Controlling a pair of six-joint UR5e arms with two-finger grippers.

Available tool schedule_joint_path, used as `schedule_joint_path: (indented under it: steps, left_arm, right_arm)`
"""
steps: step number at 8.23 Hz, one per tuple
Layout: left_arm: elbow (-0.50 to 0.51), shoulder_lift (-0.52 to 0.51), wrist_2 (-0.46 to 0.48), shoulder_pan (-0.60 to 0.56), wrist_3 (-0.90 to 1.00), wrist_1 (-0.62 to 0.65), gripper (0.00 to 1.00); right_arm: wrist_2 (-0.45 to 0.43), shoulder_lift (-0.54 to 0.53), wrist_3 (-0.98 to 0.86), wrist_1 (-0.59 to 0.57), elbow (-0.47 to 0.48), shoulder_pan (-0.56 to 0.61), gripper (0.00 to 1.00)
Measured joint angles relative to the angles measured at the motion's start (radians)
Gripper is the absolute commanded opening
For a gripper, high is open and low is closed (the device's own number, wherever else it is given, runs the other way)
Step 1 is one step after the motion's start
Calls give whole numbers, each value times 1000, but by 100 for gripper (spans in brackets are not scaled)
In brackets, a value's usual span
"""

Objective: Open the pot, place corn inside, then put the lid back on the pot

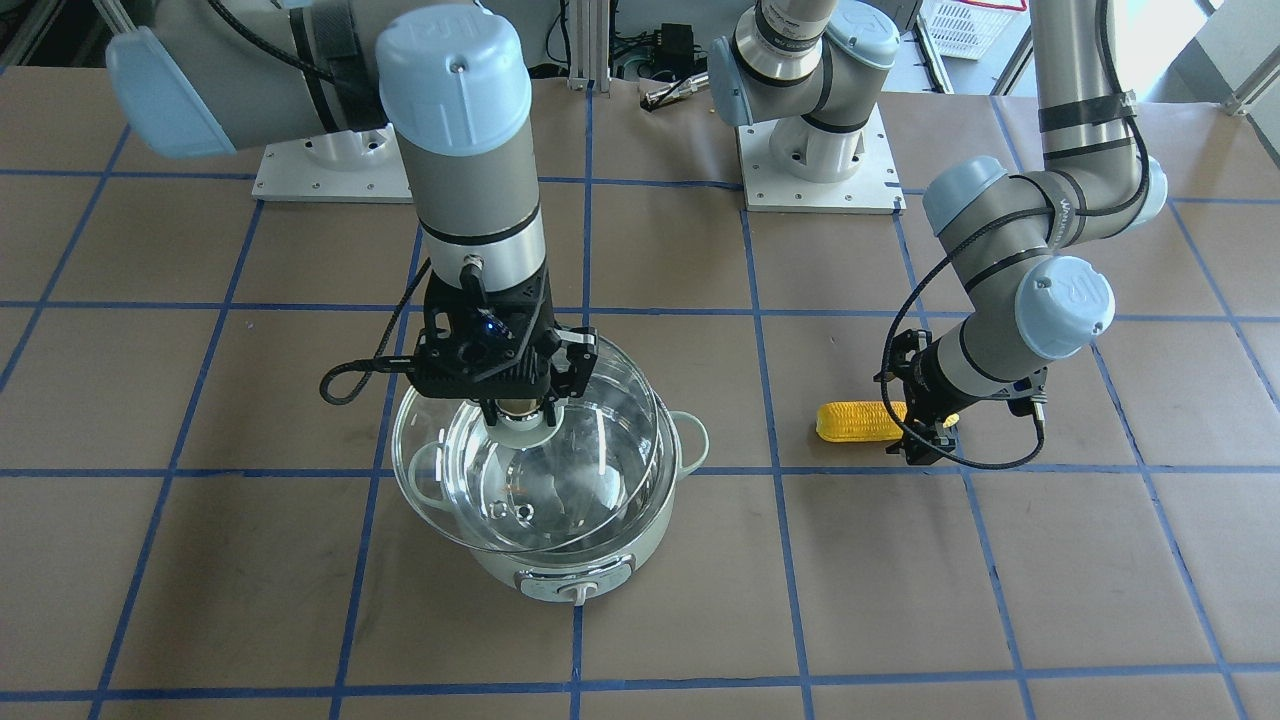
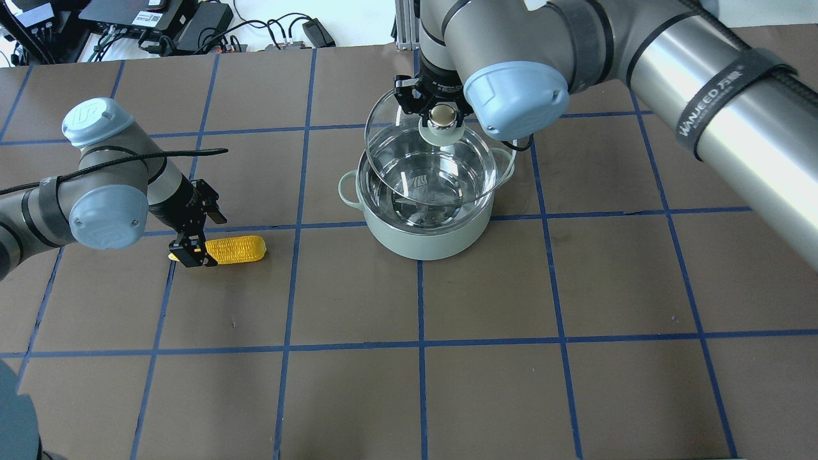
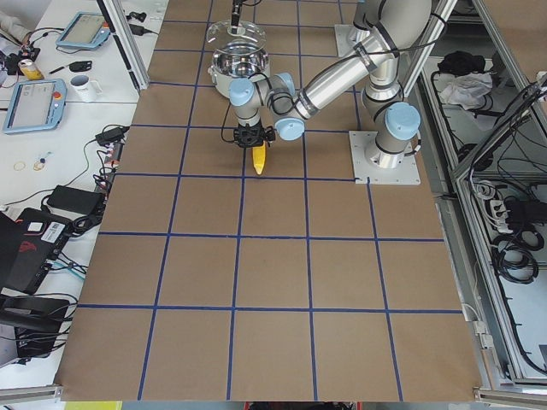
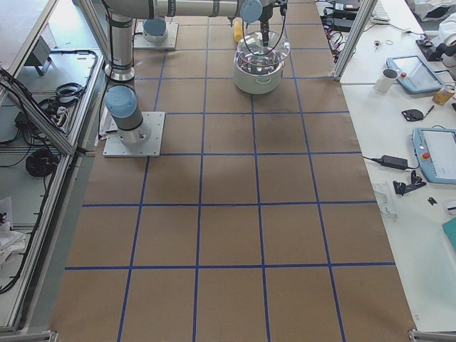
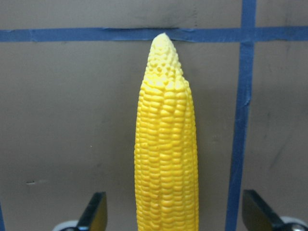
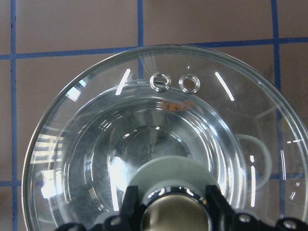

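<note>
Lid-lifting is the step in hand, and it looks close to finished. The right hand (image 2: 443,118) is closed on the lid (image 2: 428,169), gripping its beige knob (image 6: 169,211) from above. The glass hangs over the pot (image 2: 425,239) rather than sitting on its rim. In the overhead view it is off-centre, pushed toward the far side, so the near part of the shiny steel interior lies uncovered. Whether the lid is level or slightly tilted I cannot tell. The pot stands upright on the table (image 2: 575,383), a little right of centre, and nothing shows inside it.

The corn (image 2: 239,249) lies flat on the table well to the left of the pot, apart from it. The left hand (image 2: 190,253) is down over the middle of the ear. Its wrist camera shows the two fingers (image 5: 96,214) spread wide, one on each side of the ear with a gap on both sides. That hand is open, straddling the ear but not clamped on it.

So the opening is largely done and the rest is not. By my reading, the lid needs to move clear of the mouth. The left hand must then close on the ear, carry it right and lower it into the pot. After that the lid goes back down square on the rim
</note>
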Motion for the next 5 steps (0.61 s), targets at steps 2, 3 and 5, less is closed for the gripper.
schedule_joint_path:
  steps: [2,3,5]
  left_arm:
    - [-6,-12,0,0,1,5,100]
    - [-9,-14,0,0,1,6,100]
    - [-16,-20,4,0,4,8,84]
  right_arm:
    - [9,-97,-81,124,4,-94,24]
    - [12,-148,-138,195,6,-145,24]
    - [14,-222,-251,294,38,-210,24]
